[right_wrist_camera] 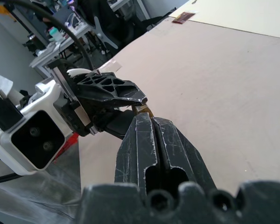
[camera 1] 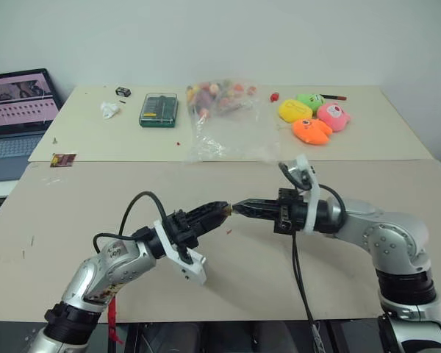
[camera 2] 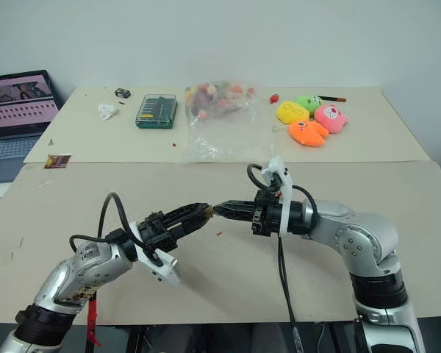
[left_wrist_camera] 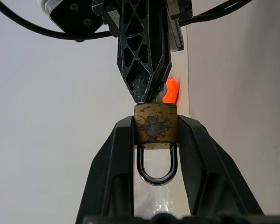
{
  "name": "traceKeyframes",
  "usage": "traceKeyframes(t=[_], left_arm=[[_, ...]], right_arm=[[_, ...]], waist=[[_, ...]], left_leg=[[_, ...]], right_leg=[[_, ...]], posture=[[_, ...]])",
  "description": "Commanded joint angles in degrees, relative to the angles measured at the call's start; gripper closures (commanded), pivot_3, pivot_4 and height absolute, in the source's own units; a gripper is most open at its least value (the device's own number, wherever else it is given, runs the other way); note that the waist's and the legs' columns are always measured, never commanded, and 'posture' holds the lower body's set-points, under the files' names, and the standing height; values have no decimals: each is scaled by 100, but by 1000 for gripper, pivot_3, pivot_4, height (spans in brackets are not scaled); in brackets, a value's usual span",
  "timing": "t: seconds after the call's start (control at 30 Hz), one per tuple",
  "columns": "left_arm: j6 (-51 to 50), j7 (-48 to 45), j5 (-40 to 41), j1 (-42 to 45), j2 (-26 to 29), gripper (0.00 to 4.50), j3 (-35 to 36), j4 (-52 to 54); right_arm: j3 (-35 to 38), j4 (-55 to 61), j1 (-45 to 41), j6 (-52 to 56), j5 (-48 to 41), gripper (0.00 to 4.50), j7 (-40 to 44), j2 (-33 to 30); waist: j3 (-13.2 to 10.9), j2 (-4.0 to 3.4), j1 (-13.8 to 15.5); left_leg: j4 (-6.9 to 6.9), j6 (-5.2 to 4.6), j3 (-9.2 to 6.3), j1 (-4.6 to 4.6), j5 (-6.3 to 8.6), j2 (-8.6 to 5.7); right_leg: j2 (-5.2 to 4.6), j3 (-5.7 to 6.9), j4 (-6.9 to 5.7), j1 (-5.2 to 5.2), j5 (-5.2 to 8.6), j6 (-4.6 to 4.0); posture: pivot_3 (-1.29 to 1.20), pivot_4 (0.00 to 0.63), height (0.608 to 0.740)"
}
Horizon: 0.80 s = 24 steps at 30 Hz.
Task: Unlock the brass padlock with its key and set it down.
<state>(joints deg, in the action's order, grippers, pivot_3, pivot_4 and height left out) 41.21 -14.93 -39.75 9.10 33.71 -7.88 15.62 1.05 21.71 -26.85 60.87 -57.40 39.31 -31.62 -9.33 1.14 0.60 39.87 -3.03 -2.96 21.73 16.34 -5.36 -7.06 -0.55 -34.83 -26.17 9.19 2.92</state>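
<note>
Two pincers meet tip to tip above the near tabletop (camera 1: 95, 213). The left pincer (left_wrist_camera: 156, 133) is partly open, its two fingers clamped on the flanks of the padlock (left_wrist_camera: 156, 122), whose shackle (left_wrist_camera: 156, 165) hangs closed between the fingers, toward the wrist. The right pincer (right_wrist_camera: 148, 116) has its fingers pressed fully together, tips touching the padlock's end opposite the shackle. Whether the key is pinched in those tips cannot be told. Both arms hold level, clear of the surface.

On the far tabletop (camera 1: 397, 132) lie a green case (camera 1: 159, 109), a clear bag (camera 1: 222, 118) of small coloured items, and plush toys (camera 1: 313, 118). A laptop (camera 1: 16, 118) stands open at the robot's far left.
</note>
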Motion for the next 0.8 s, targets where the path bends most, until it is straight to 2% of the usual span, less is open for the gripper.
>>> traceKeyframes(t=[0.03, 0.17, 0.33, 0.43, 0.5, 0.57, 0.73, 0.8], left_arm=[[203, 649, -514, 193, -41, 3680, 279, 346], [278, 1018, -858, 203, -78, 3680, 345, 436], [202, 1096, -922, 188, -125, 3680, 300, 395], [-75, 755, -516, 64, -210, 3680, 210, 274], [-284, 305, 110, -30, -225, 3680, 14, 160], [-456, 76, 402, -70, -241, 3680, -49, 134], [-644, -101, 604, -96, -250, 3680, -90, 121], [-644, -95, 608, -114, -250, 3680, -111, 105]], right_arm=[[209, -203, -214, 569, -371, 4430, -533, 126], [357, -505, -300, 972, -552, 4430, -976, 247], [272, -703, -310, 950, -292, 4430, -1160, 215], [17, -402, -292, 283, 140, 4430, -675, 35], [-550, -81, -189, -683, 1054, 4430, -143, -353], [-795, -56, -117, -1155, 1459, 3882, 110, -500], [-521, -107, -185, -1326, 1273, 2298, 370, -376], [-449, -107, -207, -1272, 1189, 2298, 440, -398]], waist=[[0, 0, -5], [0, 0, 3], [0, 0, 3], [0, 0, -4], [0, -1, -5], [0, 0, -13], [0, 0, -19], [0, 0, -19]], left_leg=[[0, 0, 0, -1, 0, 0], [-1, 0, 1, 0, 0, 0], [-1, -1, 0, 2, 1, 0], [-1, -5, 1, 1, 3, 0], [0, -6, 1, 1, 3, 0], [0, -4, 1, 0, 2, 0], [7, 5, 4, 0, -3, 0], [5, 3, 4, -3, -2, 0]], right_leg=[[0, 0, 0, 1, 0, 0], [0, -1, -2, -1, 0, 0], [0, -1, -4, -2, 0, 0], [0, -1, -4, -2, 0, 0], [0, 0, -6, -4, 0, 0], [0, 6, -7, -5, 1, 2], [-1, 4, -6, -1, 1, 2], [-1, 4, -6, -1, 1, 1]], posture=[[0, 150, 740], [0, 150, 740], [0, 150, 740], [0, 150, 740], [0, 150, 740], [0, 150, 740], [0, 150, 740], [0, 150, 740]])
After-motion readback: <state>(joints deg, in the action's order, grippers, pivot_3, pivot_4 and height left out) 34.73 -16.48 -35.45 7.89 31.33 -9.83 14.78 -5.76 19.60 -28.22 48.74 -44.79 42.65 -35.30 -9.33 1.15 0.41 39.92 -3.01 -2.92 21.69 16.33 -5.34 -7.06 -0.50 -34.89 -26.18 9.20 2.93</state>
